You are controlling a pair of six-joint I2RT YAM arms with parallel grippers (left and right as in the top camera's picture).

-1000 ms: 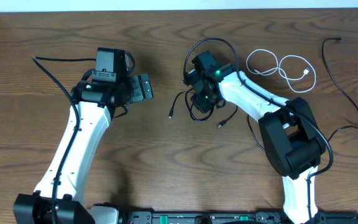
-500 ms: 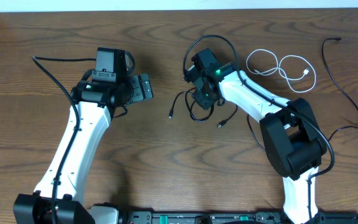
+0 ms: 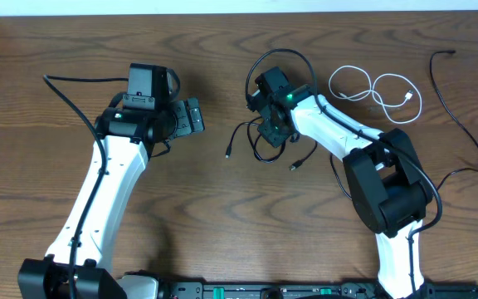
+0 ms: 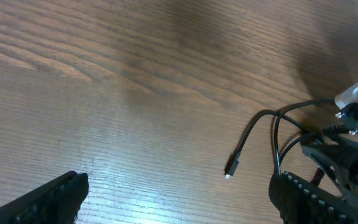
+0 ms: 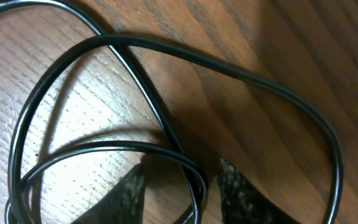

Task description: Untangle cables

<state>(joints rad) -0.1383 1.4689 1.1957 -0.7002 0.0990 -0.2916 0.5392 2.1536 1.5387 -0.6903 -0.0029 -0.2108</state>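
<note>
Black cable tangle [image 3: 257,154]: on the table [image 3: 222,232], right below the right gripper [image 3: 270,131], its loops crossing each other.
Right gripper state: fingers [image 5: 132,193] a little apart; one black strand [image 5: 194,177] passes between them and does not look pinched yet.
Left gripper [image 4: 179,186]: wide open, holding nothing, well left of the tangle.
White cable [image 3: 376,87]: lies apart, further right.
Key relation: the strand runs across the closing direction; the right arm is nearer.

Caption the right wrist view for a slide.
Right tool, open, poised over crossed black cable loops on the table.
</note>
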